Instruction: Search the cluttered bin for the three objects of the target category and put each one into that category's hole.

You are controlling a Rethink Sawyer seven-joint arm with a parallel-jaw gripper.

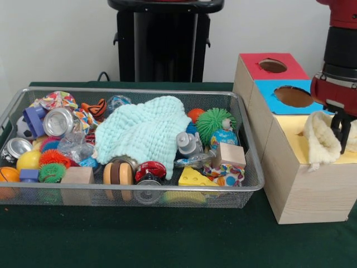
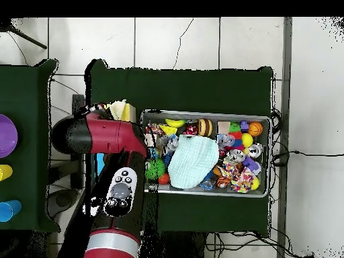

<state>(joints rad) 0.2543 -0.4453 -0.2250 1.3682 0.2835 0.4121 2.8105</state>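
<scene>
claw (image 1: pixel 340 124) carries a cream fleece cloth (image 1: pixel 322 139) over the yellow-topped box (image 1: pixel 295 146).

the black fingers are pinched shut on the cloth's upper edge, so it hangs limp with its tail touching the yellow lid, likely held there to line it up with that box's hole, which i cannot see because the cloth and claw cover it. three boxes stand in a stepped row beside the wire bin (image 1: pixel 252 177) on the green bench (image 1: pixel 167 240): the red one (image 1: pixel 254 70) and the blue one (image 1: pixel 273 100) each show one round hole. in the bin, one pale mint cloth (image 1: pixel 142 134) lies spread over the clutter, probably another soft item of the same category; i count two wooden blocks (image 1: pixel 77 175) and at least three tin cans (image 1: pixel 57 121) there, plus a cheese wedge (image 1: pixel 192 178).
</scene>
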